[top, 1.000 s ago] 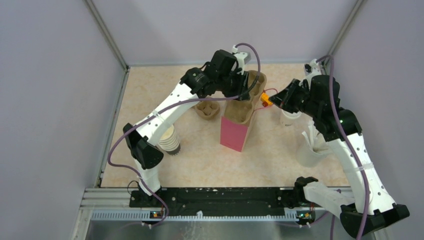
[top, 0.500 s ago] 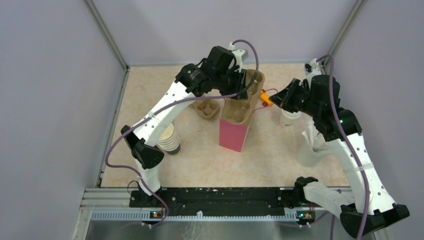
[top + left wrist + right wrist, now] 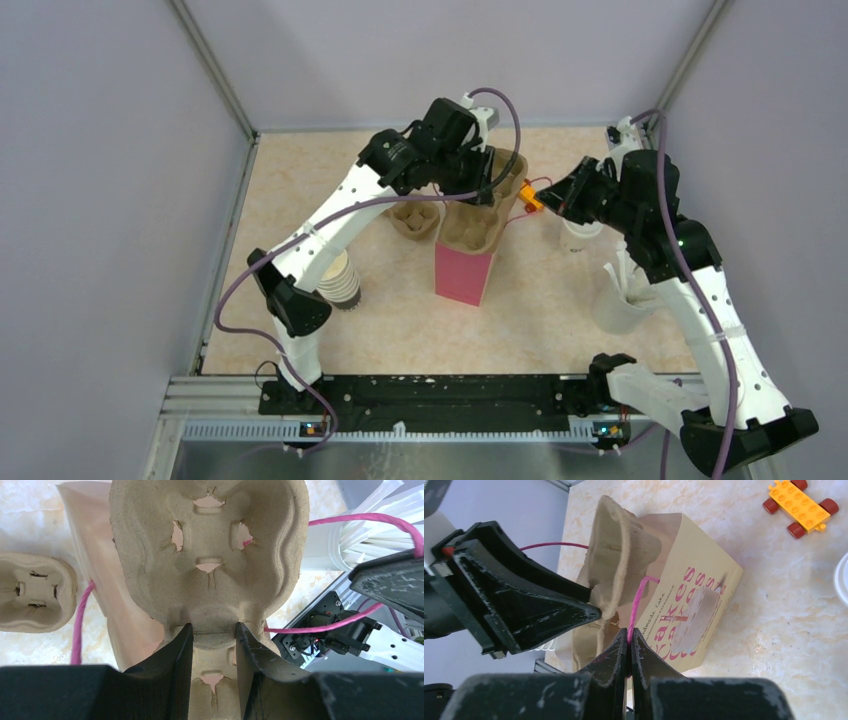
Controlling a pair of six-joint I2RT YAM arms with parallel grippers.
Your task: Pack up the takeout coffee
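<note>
The lidded coffee point(image 3: 579, 236) stands unpacked, right of centre in the overhead view. At centre, the left gripper point(image 3: 214, 642), part-open, clamps a pulp carrier point(image 3: 200, 555) above the pink bag point(image 3: 462, 272). The right gripper point(image 3: 630, 647) pinches the bag's handle point(image 3: 638, 605) tight. Seating the carrier and loading the cup appear left to do.

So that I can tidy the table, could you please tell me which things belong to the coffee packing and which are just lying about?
In the job: takeout coffee, pink bag, pulp cup carrier.
Lying about: spare carrier, stack of lidless cups, cup of sticks, orange toy car.
</note>
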